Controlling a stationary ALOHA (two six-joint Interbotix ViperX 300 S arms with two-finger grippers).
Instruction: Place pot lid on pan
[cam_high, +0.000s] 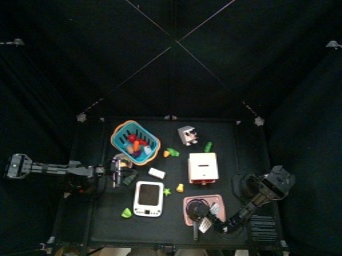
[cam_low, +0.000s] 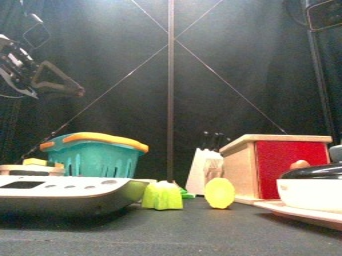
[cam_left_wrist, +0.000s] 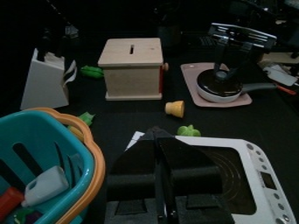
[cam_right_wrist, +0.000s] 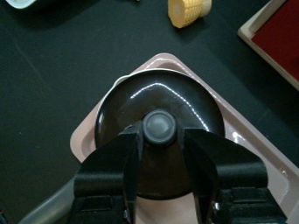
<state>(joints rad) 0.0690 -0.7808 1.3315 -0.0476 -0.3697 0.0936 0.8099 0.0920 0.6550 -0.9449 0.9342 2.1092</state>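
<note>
Black pot lid (cam_right_wrist: 156, 131) sits on the white pan (cam_right_wrist: 251, 144) near the table's right front; my right jaws straddle its knob, parted. The yellow piece (cam_right_wrist: 191, 10) lies beyond. My left jaws, closed, rest left.

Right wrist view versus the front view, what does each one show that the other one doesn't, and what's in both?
Only the right wrist view shows the right gripper, its jaws either side of the knob of the pot lid, with the lid lying on the white pan.

Only the front view shows the teal basket, the green piece and the left gripper raised at the left.

Both show the white gadget, the red-sided box and the small yellow piece.
</note>
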